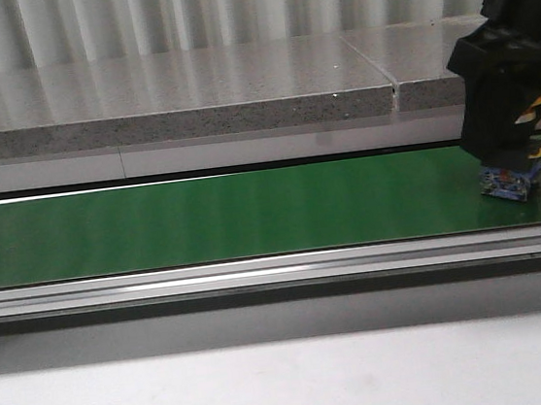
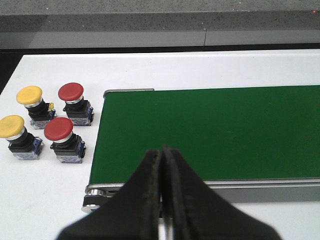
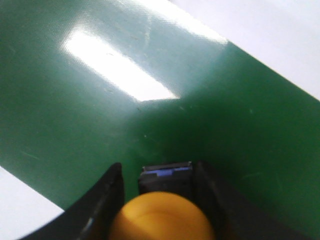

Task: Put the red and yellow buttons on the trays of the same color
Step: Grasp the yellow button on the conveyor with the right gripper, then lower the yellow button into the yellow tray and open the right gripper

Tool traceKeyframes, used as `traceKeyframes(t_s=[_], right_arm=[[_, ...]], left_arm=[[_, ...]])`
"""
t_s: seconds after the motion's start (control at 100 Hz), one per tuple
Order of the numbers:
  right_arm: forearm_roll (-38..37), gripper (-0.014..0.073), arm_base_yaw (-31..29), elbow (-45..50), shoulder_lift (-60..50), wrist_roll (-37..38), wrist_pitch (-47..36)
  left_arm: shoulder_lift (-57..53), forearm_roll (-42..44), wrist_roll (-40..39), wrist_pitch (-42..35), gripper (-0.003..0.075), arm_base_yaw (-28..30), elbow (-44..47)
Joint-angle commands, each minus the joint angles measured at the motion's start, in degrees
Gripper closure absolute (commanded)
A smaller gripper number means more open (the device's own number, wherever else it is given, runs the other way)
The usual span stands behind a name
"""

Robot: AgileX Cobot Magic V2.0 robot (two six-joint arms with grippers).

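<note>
1. Buttons number five in all: four stand on the white counter (image 2: 45, 200) beside the end of the green belt (image 2: 215, 130), and one is on the belt in the right arm's grip.
2. Of the four on the counter, two have red caps and two have yellow: the farther red button (image 2: 71, 92), the nearer red button (image 2: 58, 129), the farther yellow button (image 2: 29, 95) and the nearer yellow button (image 2: 11, 126). They stand upright in a loose cluster, yellow ones on the outer side, red ones nearer the belt, none touching the belt.
3. Left gripper (image 2: 163, 200) has its fingers pressed together with only a thin seam between them; it holds nothing and hangs above the near edge of the belt's end.
4. Right gripper (image 3: 157, 200) has its fingers spread just wide enough to sit on either side of the held yellow button (image 3: 161, 217), whose dark body lies between them.
5. In the front view the right gripper (image 1: 509, 167) is down at the far right of the belt, the button's blue base (image 1: 508, 183) on or just above the green surface; I cannot tell which.
</note>
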Motion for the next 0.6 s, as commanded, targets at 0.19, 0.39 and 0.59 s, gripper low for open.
traceKeyframes(t_s=[0.19,0.39,0.59], right_arm=[[-0.1,0.0498,-2.9,-1.9,-5.1,4.9,0.8],[-4.2,0.0498,-11.5,-1.9,-10.1,8.6,2.7],[-5.7,0.0498,-25.4,-1.9,-12.1,12.2,3.8]], left_arm=[[0.0,-0.3,0.0,-3.9,0.074,-0.3,-1.5],[0.0,-0.3,0.0,-3.9,0.074,-0.3,-1.5],[0.0,-0.3,0.0,-3.9,0.074,-0.3,-1.5]])
